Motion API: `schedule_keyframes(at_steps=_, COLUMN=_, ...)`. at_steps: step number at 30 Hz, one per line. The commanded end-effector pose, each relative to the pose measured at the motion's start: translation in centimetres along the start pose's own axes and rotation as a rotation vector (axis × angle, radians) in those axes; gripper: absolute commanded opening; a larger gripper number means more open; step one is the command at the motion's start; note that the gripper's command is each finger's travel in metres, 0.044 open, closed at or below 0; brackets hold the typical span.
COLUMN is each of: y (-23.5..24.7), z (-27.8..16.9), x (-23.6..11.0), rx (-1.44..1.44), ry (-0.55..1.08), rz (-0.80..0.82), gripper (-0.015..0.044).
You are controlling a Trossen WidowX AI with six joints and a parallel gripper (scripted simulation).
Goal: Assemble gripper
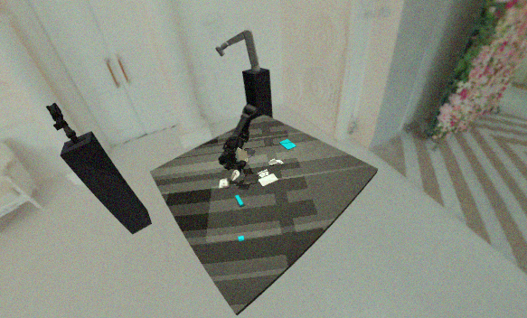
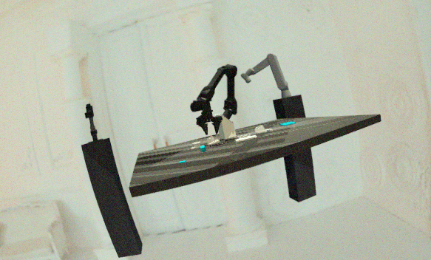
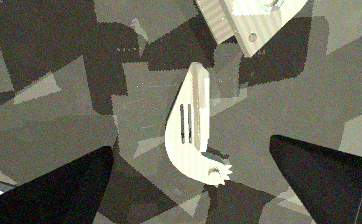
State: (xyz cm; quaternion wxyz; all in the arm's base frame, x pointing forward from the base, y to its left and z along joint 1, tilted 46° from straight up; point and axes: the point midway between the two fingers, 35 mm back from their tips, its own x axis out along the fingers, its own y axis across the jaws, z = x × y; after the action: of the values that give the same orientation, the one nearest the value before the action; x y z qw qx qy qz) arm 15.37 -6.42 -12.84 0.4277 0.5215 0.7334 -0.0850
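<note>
Straddling the toothed jaw (image 1: 235,175) (image 3: 182,142) at wrist-frame centre, claw (image 1: 237,182) (image 2: 211,134) (image 3: 191,148) stands wide, empty, presumably for grasping.

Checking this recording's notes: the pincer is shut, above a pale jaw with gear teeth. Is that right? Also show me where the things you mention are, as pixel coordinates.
Not quite: the pincer (image 3: 191,148) is open, its fingers wide apart in the wrist view. The pale jaw (image 3: 182,132) with gear teeth is right.
</note>
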Motion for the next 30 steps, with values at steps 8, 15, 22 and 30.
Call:
schedule_keyframes(at_steps=8, y=0.0, z=-0.1, x=1.0, rx=0.006, ry=0.008, rz=0.004, gripper=0.0440)
schedule_keyframes(at_steps=15, y=0.1, z=-0.1, x=2.1, rx=0.006, ry=0.008, rz=0.004, gripper=0.0440)
schedule_keyframes(at_steps=22, y=0.1, z=-0.1, x=3.3, rx=0.005, ry=0.008, rz=0.005, gripper=0.0440)
schedule_keyframes(at_steps=30, y=0.1, z=-0.2, x=4.6, rx=0.005, ry=0.009, rz=0.005, gripper=0.0440)
